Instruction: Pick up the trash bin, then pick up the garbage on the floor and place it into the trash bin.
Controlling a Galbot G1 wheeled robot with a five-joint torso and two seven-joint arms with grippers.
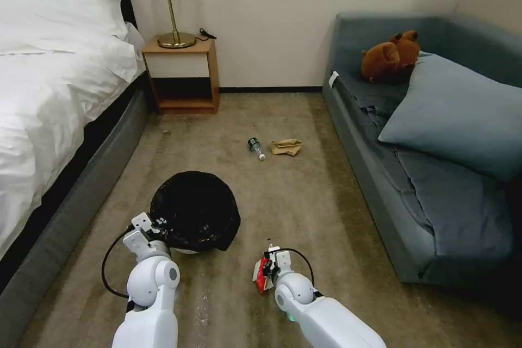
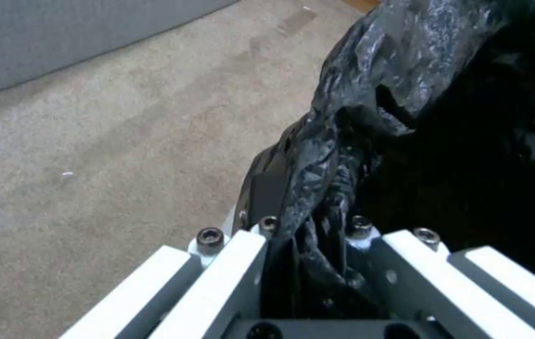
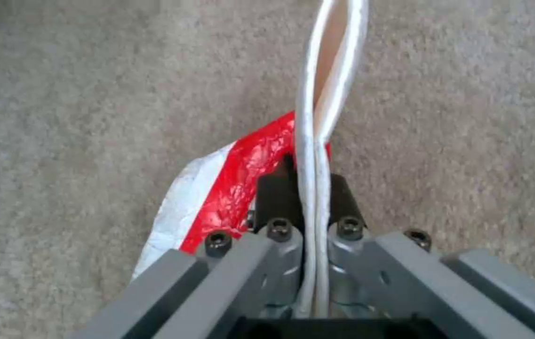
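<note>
The trash bin (image 1: 194, 212) is held at its bag-lined rim by the closed left gripper (image 2: 308, 226). The red-and-white packet (image 3: 217, 193) is pinched by the right gripper (image 3: 313, 188) just above the carpet (image 1: 304, 201), beside the bin. The thin liner could slip, or the packet could be dropped outside the rim.

One trash bin (image 1: 194, 211); three garbage pieces: packet (image 1: 262, 274), bottle (image 1: 255, 148), paper (image 1: 286, 147).
</note>
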